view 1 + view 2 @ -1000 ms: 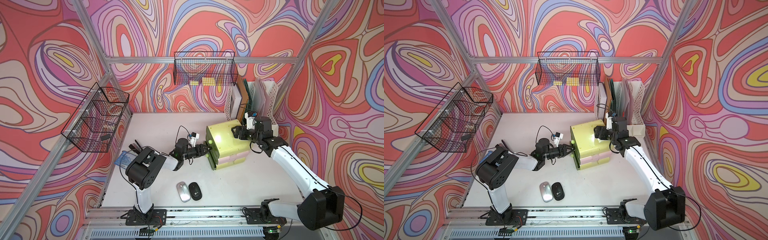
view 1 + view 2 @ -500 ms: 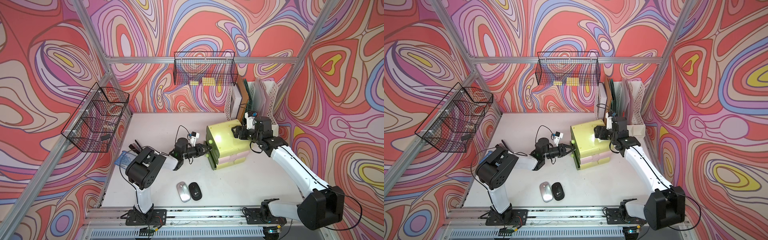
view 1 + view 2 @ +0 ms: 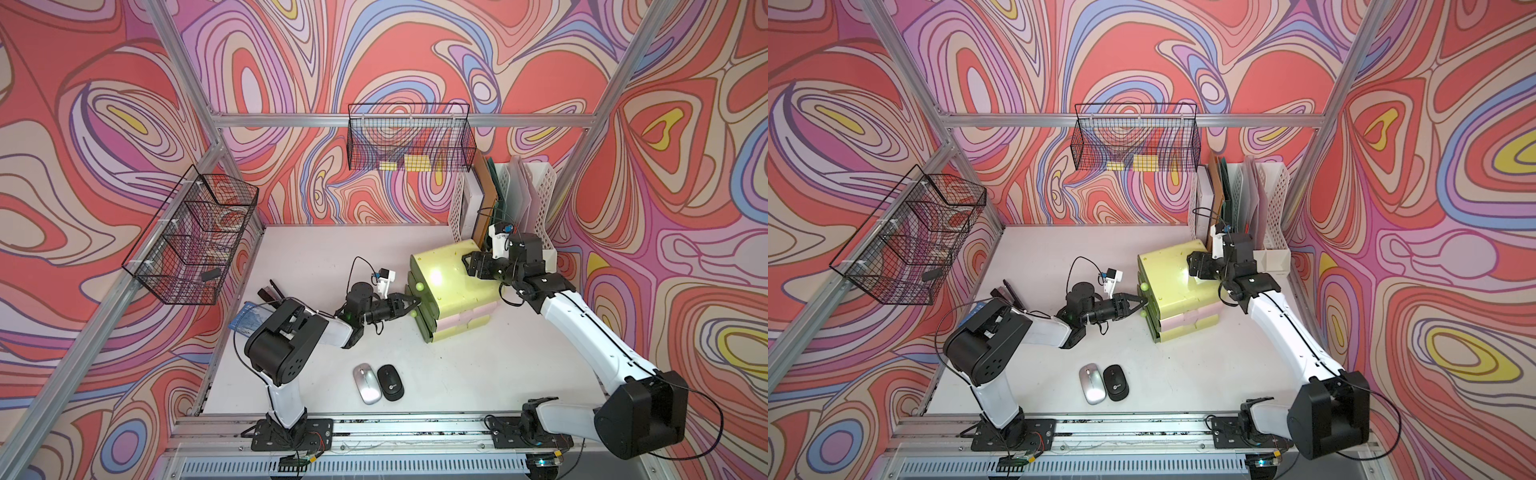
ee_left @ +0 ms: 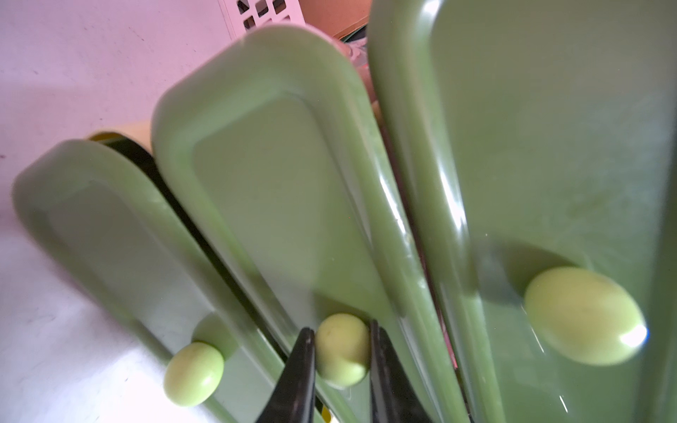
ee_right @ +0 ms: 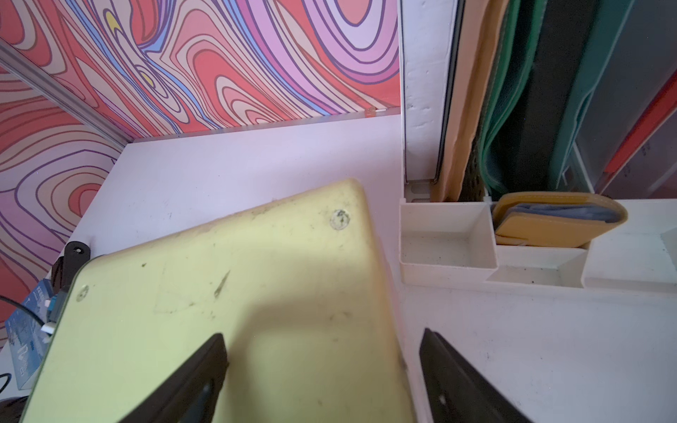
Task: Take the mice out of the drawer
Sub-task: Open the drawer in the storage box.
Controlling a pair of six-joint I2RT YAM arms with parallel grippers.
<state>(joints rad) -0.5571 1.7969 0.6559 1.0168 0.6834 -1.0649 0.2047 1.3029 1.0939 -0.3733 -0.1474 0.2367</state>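
A silver mouse (image 3: pixel 366 383) (image 3: pixel 1092 383) and a black mouse (image 3: pixel 390 382) (image 3: pixel 1116 382) lie side by side on the white table near the front. The yellow-green drawer unit (image 3: pixel 453 291) (image 3: pixel 1177 286) has three green drawer fronts with round knobs. My left gripper (image 3: pixel 415 305) (image 3: pixel 1142 302) (image 4: pixel 340 327) is shut on the middle drawer's knob (image 4: pixel 342 351). The middle drawer front (image 4: pixel 278 190) sits nearly flush. My right gripper (image 3: pixel 471 266) (image 3: pixel 1196 264) (image 5: pixel 323 335) is open, astride the back edge of the unit's top. The drawers' insides are hidden.
A white file rack (image 3: pixel 536 199) with folders and a low white organiser (image 5: pixel 447 252) stand behind the unit. Wire baskets hang on the back wall (image 3: pixel 409 143) and left wall (image 3: pixel 195 241). A blue pack (image 3: pixel 249 322) and a black item (image 3: pixel 270 293) lie at the table's left.
The left gripper's fingers have closed onto the middle knob. The left arm has shifted slightly left and toward the front, the right arm has stayed where it was, and the mice have not moved.
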